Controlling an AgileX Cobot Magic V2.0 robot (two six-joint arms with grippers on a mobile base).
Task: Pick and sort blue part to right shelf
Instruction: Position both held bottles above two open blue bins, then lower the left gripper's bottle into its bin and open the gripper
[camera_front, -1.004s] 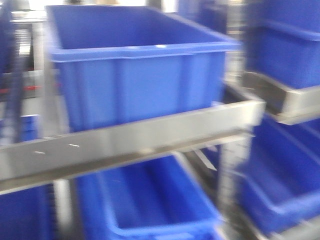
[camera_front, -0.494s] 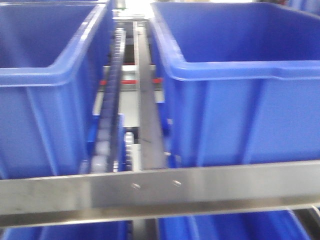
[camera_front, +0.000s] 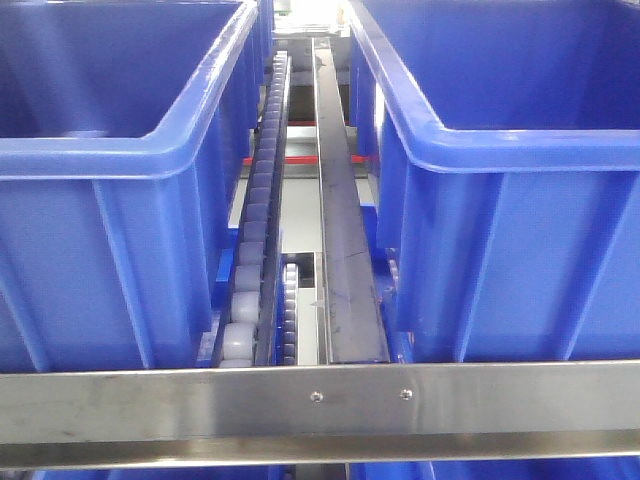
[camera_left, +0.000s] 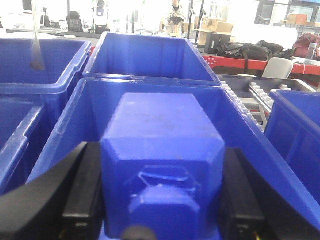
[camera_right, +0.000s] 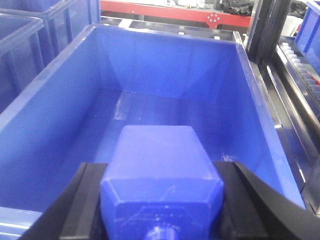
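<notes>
Between the fingers of your right gripper (camera_right: 161, 167), a blue part (camera_right: 157, 147) sits pinched from both sides, above a blue bin (camera_right: 47, 107). Your left gripper (camera_left: 161, 150) likewise pinches a second blue part (camera_left: 160, 122) over a second bin (camera_left: 67, 122). Picking looks done; setting them down on the right shelf remains.

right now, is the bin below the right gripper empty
Empty: the bin shows bare floor; the right gripper holds the blue part.
</notes>
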